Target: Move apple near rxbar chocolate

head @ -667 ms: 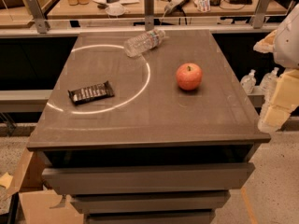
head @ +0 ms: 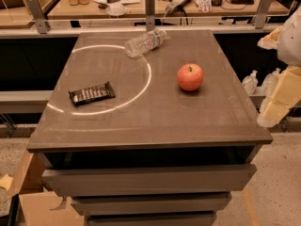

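Note:
A round red-orange apple [head: 190, 76] with a stem dimple sits upright on the right half of the brown table top [head: 188, 121]. The rxbar chocolate [head: 91, 93], a flat dark wrapped bar with pale lettering, lies on the left side, inside a bright ring of light. The two are well apart. My gripper [head: 274, 108] hangs at the right edge of the view, off the table's right side and higher than the apple, holding nothing.
A clear plastic water bottle [head: 145, 42] lies on its side at the table's back edge. Drawers [head: 146, 180] sit below the top. A cluttered bench [head: 155, 1] with metal posts stands behind. Spray bottles [head: 250, 82] stand to the right.

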Available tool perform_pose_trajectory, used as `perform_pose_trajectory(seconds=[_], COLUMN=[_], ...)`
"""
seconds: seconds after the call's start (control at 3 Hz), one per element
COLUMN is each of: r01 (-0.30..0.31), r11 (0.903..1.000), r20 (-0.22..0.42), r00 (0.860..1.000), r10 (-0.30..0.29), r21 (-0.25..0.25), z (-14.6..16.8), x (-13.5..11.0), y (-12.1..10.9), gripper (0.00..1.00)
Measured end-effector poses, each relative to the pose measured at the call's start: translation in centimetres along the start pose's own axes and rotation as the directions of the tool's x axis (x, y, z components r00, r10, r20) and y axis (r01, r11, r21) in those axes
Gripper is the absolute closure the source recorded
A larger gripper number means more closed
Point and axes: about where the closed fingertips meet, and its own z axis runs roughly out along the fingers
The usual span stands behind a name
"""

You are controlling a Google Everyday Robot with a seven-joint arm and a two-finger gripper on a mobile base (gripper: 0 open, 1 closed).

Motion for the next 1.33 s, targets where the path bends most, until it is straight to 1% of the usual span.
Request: perform_pose_trajectory(seconds=[0.33,0.67,1.0,1.33], r01=[-0.047,-0.083,-0.087,-0.088], r11=[0.9979,0.9936,0.9945,0.9951], r20=[0.109,0.281,0.44,0.467], r00=[0.993,0.958,0.897,0.882], r10=[0.042,0.058,0.053,0.057], r21=[0.045,0.076,0.059,0.044], z=[1.2,2.6,4.4,5.0], x=[1.0,1.4,0.6,0.3], y=[-2.9,-6.4,-9.0,-9.4], gripper=[0.0,0.0,0.0,0.0])
